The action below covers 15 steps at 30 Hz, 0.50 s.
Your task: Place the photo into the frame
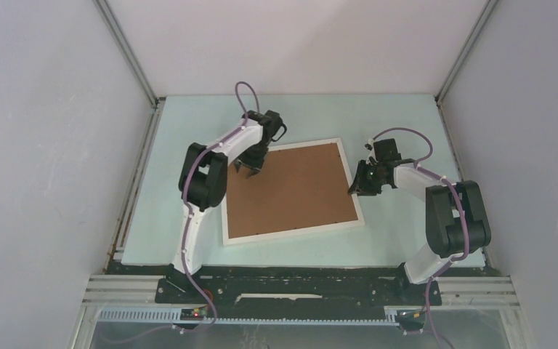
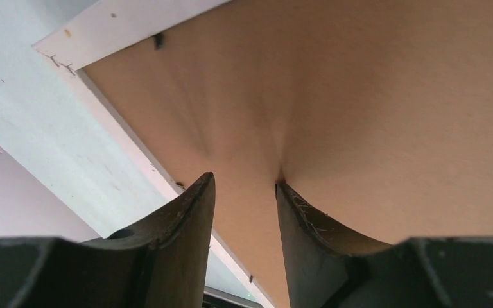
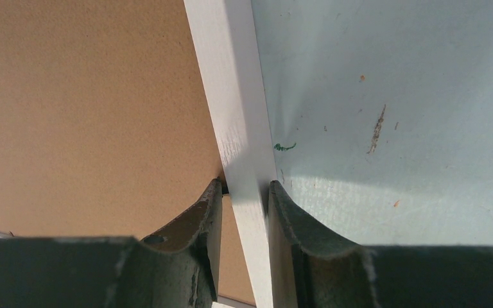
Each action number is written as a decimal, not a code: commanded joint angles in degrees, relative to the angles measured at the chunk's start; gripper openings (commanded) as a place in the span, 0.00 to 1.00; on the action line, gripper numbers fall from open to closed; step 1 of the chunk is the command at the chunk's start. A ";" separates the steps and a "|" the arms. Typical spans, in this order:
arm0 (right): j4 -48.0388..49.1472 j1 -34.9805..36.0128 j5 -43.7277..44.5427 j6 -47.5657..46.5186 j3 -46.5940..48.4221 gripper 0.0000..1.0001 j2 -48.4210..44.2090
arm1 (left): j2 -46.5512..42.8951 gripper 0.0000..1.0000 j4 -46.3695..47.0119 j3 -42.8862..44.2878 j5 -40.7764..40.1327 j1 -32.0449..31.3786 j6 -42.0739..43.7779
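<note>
On the table [image 1: 399, 123] we've got the frame [image 1: 294, 231] lying flat, brown backing board [image 1: 290, 189] facing up. Right gripper [image 3: 244, 186] is clamped across its right rail. Left gripper [image 2: 244, 178] has fingers apart, tips down by the board's far-left corner.

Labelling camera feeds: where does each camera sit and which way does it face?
Top: above and behind, looking down at the table; both arms show.
Left wrist: looks past the left pincer onto the backing board.
Right wrist: looks past the right pincer, gripping the frame rail.
Shared: both wrist views show backing board and frame.
</note>
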 commanded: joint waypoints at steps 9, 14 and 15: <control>1.03 3.20 -3.35 1.66 -0.21 0.23 0.98 | -35.18 0.72 18.77 -28.83 14.10 4.04 -8.04; -1.64 3.94 2.52 1.31 0.70 0.26 0.22 | -53.25 0.82 32.23 -55.00 25.75 16.13 -15.22; -2.02 3.78 3.25 1.31 0.64 0.26 -0.10 | -55.29 0.84 35.58 -58.86 28.71 18.65 -16.87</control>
